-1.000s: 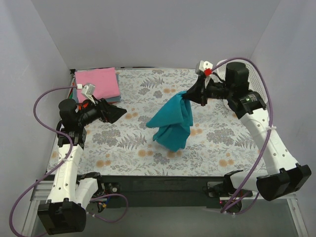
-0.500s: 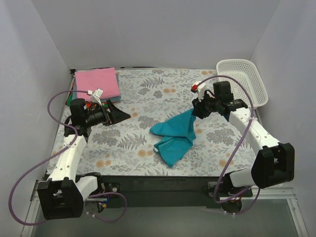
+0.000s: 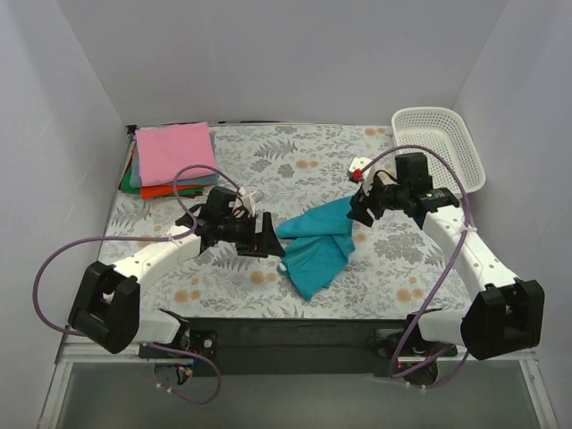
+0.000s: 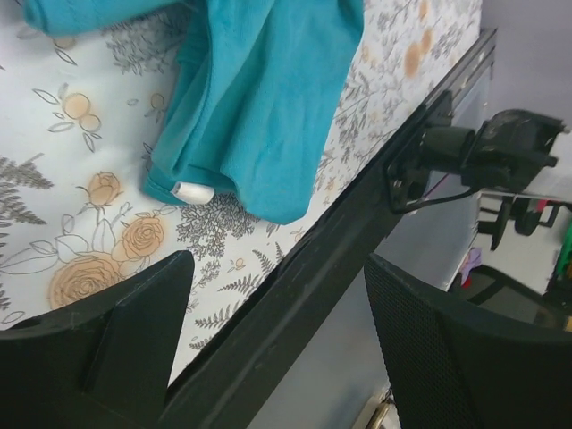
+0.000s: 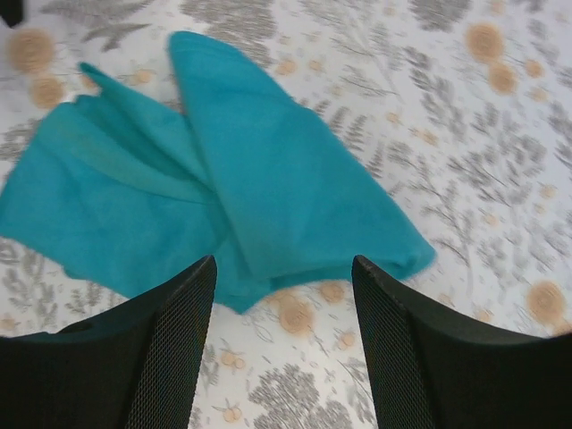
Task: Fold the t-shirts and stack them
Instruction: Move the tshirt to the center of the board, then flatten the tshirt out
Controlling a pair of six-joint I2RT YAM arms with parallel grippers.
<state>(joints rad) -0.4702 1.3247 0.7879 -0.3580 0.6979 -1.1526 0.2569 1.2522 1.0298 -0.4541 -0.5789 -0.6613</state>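
A teal-blue t-shirt (image 3: 315,248) lies crumpled on the floral cloth near the table's middle front. My left gripper (image 3: 271,239) hovers at its left edge, open and empty; in the left wrist view (image 4: 277,304) the teal-blue t-shirt (image 4: 259,107) and its white tag (image 4: 192,192) lie ahead of the fingers (image 4: 116,340). My right gripper (image 3: 356,208) stands open just off the shirt's upper right corner; in the right wrist view (image 5: 281,295) the teal-blue t-shirt (image 5: 268,179) spreads beyond the open fingers (image 5: 420,349). Folded t-shirts (image 3: 174,154), pink on top, are stacked at the back left.
A white mesh basket (image 3: 440,143) stands at the back right corner. The table's black front rail (image 4: 357,223) runs well in front of the left gripper. Grey walls close the table in on three sides.
The right gripper opened and let go of the teal-blue t-shirt, which dropped from hanging onto the table. The left arm swung from the far left across to the shirt's left edge.
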